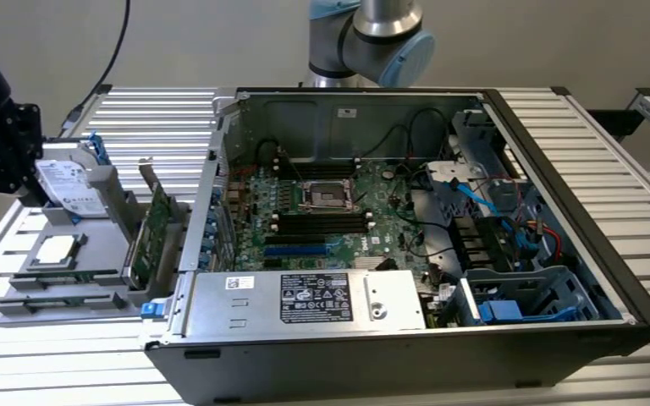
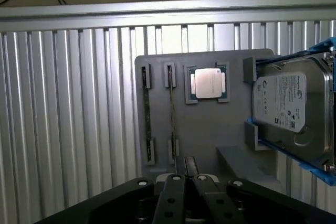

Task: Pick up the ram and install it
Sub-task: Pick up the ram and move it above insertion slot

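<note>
Gripper [image 2: 190,165] jaws closed, empty, near the ram [image 2: 147,121]: thin green stick standing edge-on in gray holder [image 2: 210,124], faces hidden.

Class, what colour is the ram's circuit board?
Green; the ram shows best in the wrist view.

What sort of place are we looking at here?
Probably a robotics lab bench set up for PC assembly: an open computer case on a slatted metal table, a robot arm behind it, and a grey tray holding a hard drive, a processor and the ram.
</note>
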You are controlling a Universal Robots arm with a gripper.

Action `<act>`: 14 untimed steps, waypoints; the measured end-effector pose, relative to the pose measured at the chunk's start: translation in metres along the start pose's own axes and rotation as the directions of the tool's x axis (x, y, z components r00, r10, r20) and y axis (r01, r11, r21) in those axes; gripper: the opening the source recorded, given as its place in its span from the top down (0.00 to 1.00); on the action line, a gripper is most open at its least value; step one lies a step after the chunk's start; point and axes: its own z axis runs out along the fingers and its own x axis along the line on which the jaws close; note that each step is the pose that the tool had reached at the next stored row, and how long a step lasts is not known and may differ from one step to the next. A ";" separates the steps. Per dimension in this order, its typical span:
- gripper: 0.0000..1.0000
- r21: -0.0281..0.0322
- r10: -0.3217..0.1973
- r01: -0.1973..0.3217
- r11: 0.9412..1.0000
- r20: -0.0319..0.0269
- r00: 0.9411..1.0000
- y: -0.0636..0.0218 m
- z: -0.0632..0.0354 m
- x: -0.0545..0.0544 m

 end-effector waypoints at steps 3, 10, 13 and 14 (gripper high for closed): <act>0.89 0.000 -0.023 0.023 1.000 -0.003 1.000 0.0011 -0.0001 0.000; 0.88 0.001 -0.035 0.035 0.999 -0.004 0.999 0.0036 0.0001 0.002; 0.77 0.001 -0.041 0.041 0.999 -0.004 0.999 0.0052 0.0001 0.002; 0.70 0.001 -0.043 0.043 0.999 -0.004 0.999 0.0058 0.0001 0.003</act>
